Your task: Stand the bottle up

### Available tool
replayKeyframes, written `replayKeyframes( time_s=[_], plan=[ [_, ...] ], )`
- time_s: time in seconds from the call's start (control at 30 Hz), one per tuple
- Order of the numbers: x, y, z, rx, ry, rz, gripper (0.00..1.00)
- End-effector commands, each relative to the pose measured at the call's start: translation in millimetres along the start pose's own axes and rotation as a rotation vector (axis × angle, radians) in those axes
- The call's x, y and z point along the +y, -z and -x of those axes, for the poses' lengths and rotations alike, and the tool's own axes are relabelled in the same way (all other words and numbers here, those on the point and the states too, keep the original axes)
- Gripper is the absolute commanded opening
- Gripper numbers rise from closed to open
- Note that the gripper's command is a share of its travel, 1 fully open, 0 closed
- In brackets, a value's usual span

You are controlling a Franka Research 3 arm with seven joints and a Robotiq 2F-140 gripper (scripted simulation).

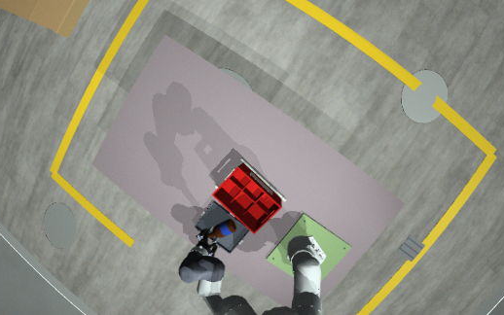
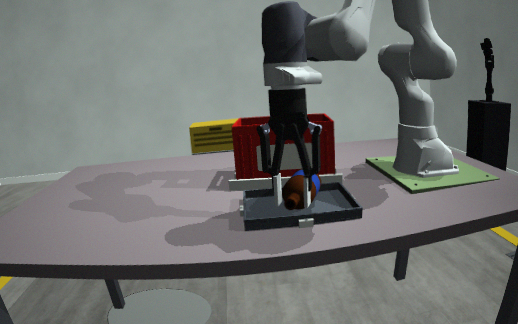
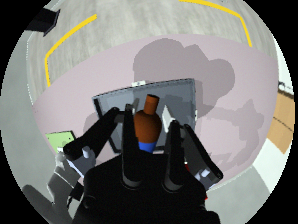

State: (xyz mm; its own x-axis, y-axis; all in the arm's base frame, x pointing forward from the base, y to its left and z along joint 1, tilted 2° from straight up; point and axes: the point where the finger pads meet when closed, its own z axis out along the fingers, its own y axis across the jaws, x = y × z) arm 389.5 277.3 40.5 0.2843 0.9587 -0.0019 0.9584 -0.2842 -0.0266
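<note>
While the gripper (image 2: 292, 199) hangs straight down over the tray (image 2: 338, 196), its two fingers stand partly apart, one on each side of the fallen bottle (image 2: 298, 189). Whether the pads already press the body or only bracket it cannot be told: the fingers look level with the bottle, but no squeeze shows. I would judge nothing is truly held yet.

From the wrist view the bottle (image 3: 145, 125) runs lengthwise between the fingers, its brown neck pointing away from the palm and its blue band nearest the hand. That alignment makes sense for a grasp across the wider body, which gives the firmest purchase before tilting it upright.

Lying on its side in the dark tray, the bottle points its open mouth toward the front rim. Just behind the tray, touching or nearly so, stands the red crate (image 2: 243, 145), which limits room for swinging the bottle backward. Both rest loose on the mauve table (image 2: 121, 225), so a sideways push could slide them.
</note>
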Motion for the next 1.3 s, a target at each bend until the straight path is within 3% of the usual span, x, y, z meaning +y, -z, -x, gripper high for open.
replayKeyframes(
  time_s=[0.0,0.43,0.47,1.27],
  plan=[
    [-1.4,-1.1,0.0,0.0,0.004,-0.002,0.38],
    [-1.4,-1.1,0.0,0.0,0.004,-0.002,0.38],
    [-1.4,-1.1,0.0,0.0,0.004,-0.002,0.0],
    [-1.4,-1.1,0.0,0.0,0.004,-0.002,0.0]
  ],
)
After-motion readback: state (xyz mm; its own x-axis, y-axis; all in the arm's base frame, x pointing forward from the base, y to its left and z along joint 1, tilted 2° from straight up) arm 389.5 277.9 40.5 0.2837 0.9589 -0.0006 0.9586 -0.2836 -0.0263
